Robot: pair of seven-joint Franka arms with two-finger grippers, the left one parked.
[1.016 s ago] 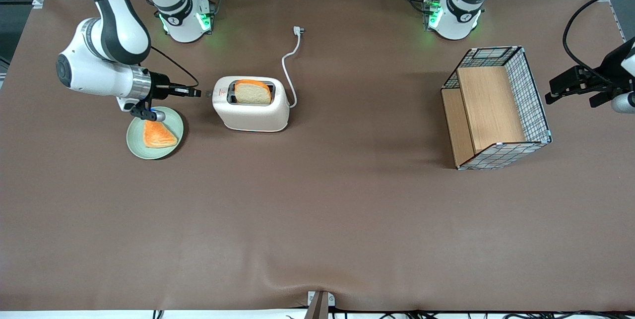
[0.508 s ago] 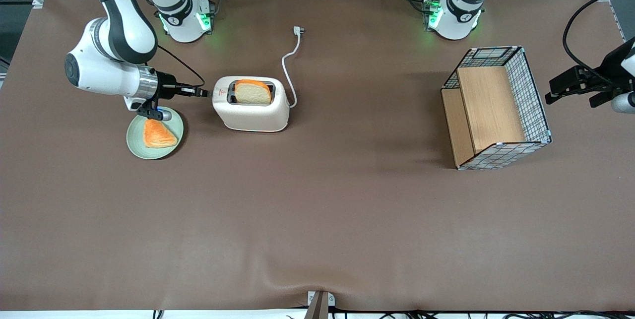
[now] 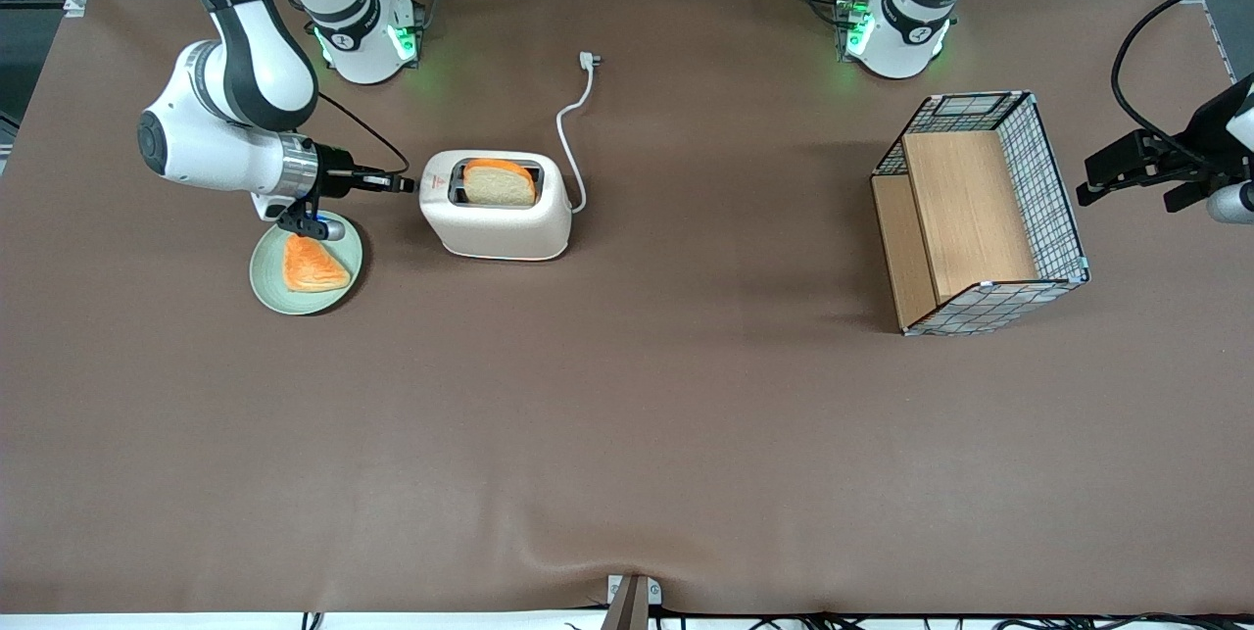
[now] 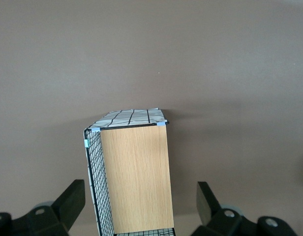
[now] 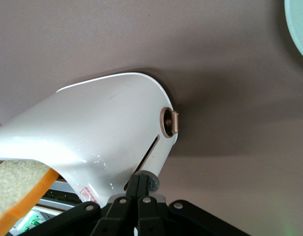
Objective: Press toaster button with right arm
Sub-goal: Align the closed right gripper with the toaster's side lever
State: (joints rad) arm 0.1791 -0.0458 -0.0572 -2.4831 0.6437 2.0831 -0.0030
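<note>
Cream-white rounded toaster (image 3: 497, 206) sits mid-table near the working arm; the black gripper (image 3: 400, 184) meets its narrow end. On the wrist view, pinched-together fingers (image 5: 137, 189) rest on the grey lever knob (image 5: 150, 181) — they may slip off or shove the toaster.

The cream-white toaster (image 3: 498, 217) is sitting upright, bread slice (image 3: 499, 181) poking out of its top slot. The little grey toaster button (image 5: 150, 182) sticks out of its narrow end, and my right arm (image 3: 230, 135) has its gripper (image 3: 409, 184) pinched together, tips touching that button.
</note>
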